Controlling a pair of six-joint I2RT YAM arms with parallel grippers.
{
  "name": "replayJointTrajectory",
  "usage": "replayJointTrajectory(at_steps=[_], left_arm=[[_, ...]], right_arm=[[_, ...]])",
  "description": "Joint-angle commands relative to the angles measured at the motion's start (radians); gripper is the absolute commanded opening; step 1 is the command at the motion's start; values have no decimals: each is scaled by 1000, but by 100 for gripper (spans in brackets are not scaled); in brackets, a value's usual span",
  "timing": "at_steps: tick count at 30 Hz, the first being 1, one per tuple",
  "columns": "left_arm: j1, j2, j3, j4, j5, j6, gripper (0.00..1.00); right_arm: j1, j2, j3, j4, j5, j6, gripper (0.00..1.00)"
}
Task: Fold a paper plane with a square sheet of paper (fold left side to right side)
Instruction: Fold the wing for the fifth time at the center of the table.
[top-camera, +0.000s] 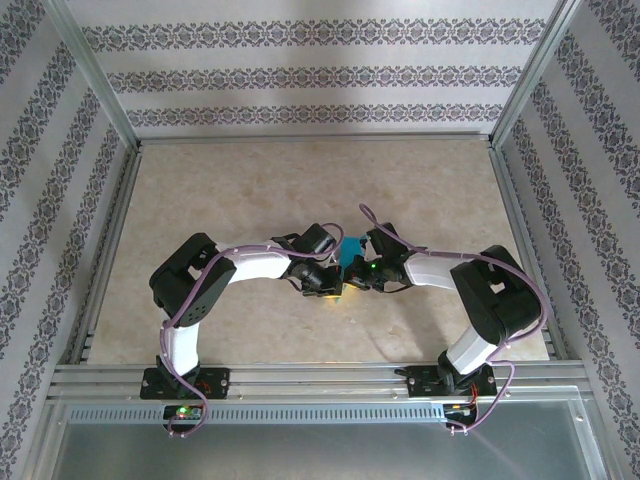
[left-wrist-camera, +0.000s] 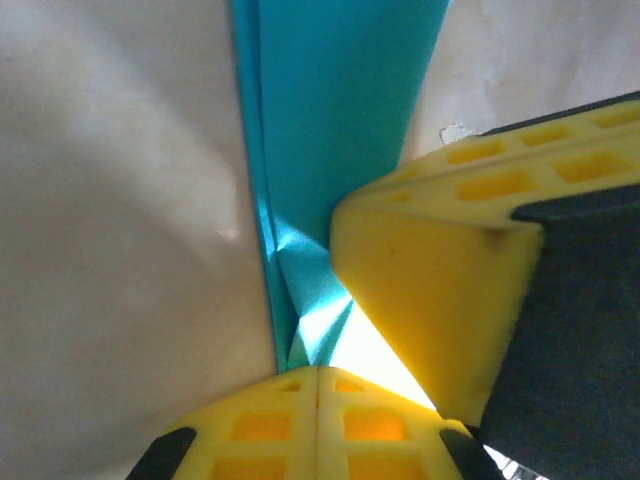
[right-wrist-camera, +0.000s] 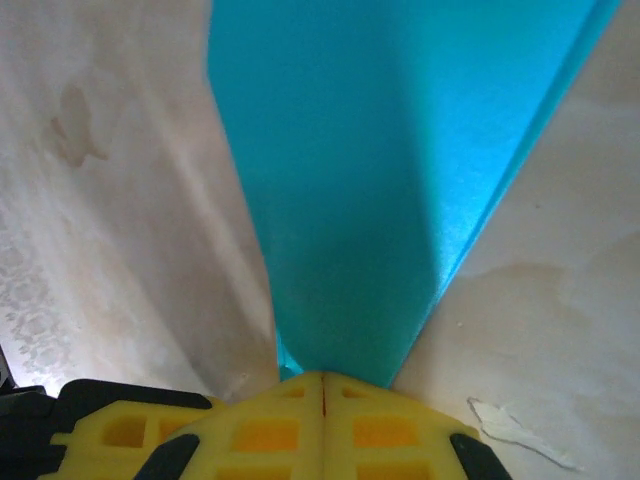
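The teal-blue sheet of paper (top-camera: 351, 252) lies on the table between the two wrists, folded into a narrow, pointed paper plane shape. In the left wrist view it is a long layered strip (left-wrist-camera: 330, 130) with a crumpled crease near my left gripper (left-wrist-camera: 318, 375). That gripper is shut, its tips down on the strip's near end. The right gripper's yellow finger (left-wrist-camera: 440, 270) stands right beside it. In the right wrist view the paper (right-wrist-camera: 380, 170) tapers to a point under my right gripper (right-wrist-camera: 322, 378), also shut. I cannot tell whether paper is pinched between either pair of tips.
The beige tabletop (top-camera: 250, 190) spreads around the paper inside a metal-framed enclosure with patterned walls (top-camera: 310, 70). Both arms bend inward and meet at mid-table (top-camera: 345, 270). A small white scrap (right-wrist-camera: 520, 432) lies on the table to the right of the right gripper.
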Motion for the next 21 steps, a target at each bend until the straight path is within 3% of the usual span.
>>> replayJointTrajectory(at_steps=[1, 21], left_arm=[[-12, 30, -14, -121, -70, 24, 0], [-12, 41, -15, -131, -76, 29, 0]], right_arm=[[-3, 25, 3, -22, 37, -25, 0], [-252, 90, 161, -94, -18, -180, 0]])
